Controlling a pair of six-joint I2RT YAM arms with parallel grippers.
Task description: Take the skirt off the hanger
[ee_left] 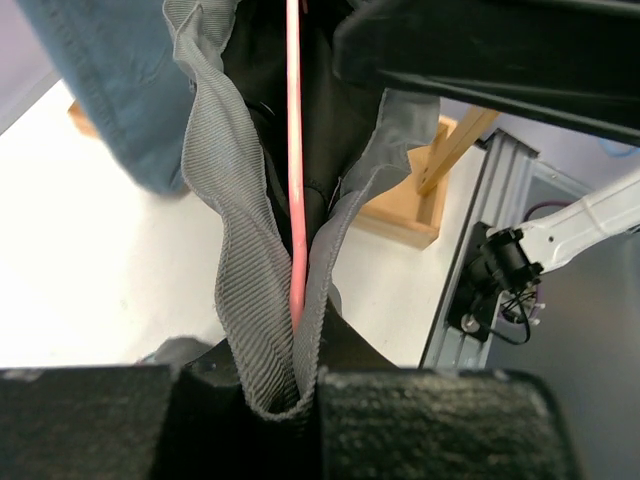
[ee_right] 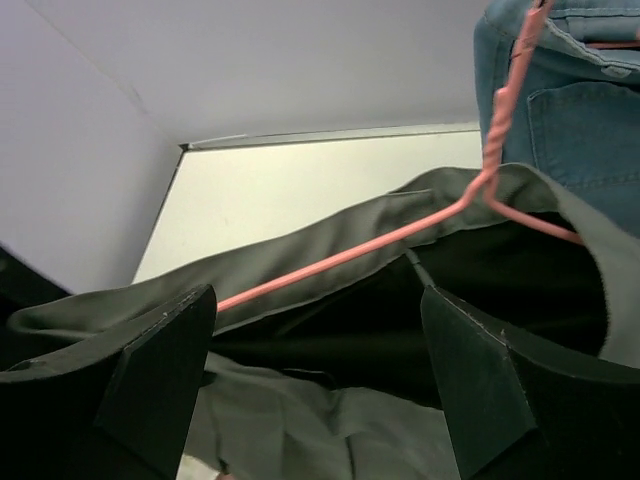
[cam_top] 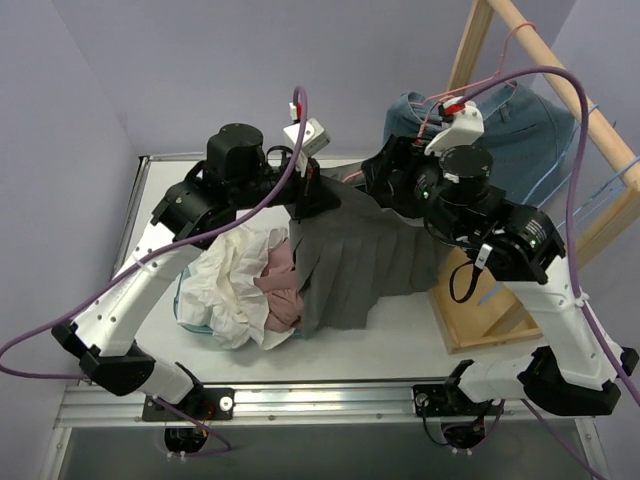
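Observation:
The grey pleated skirt (cam_top: pixel 360 255) hangs from a pink wire hanger (ee_right: pixel 350 255) above the middle of the table. In the left wrist view a fold of the skirt's waistband (ee_left: pixel 255 300) is pinched between my left gripper's (ee_left: pixel 305 385) pads, and the pink hanger wire (ee_left: pixel 295 150) runs down into that fold. My left gripper (cam_top: pixel 312 188) holds the skirt's upper left corner. My right gripper (ee_right: pixel 318 300) is open at the waistband's mouth, one finger on each side, with the hanger's arm crossing just beyond the fingertips. The twisted hanger neck (ee_right: pixel 500 110) rises at the upper right.
A heap of white and pink clothes (cam_top: pixel 240 280) lies left of the skirt. A denim garment (cam_top: pixel 520 130) hangs on the wooden rack (cam_top: pixel 600 130) at the back right, whose base (cam_top: pixel 480 320) sits on the table's right side. Walls close in at the left and back.

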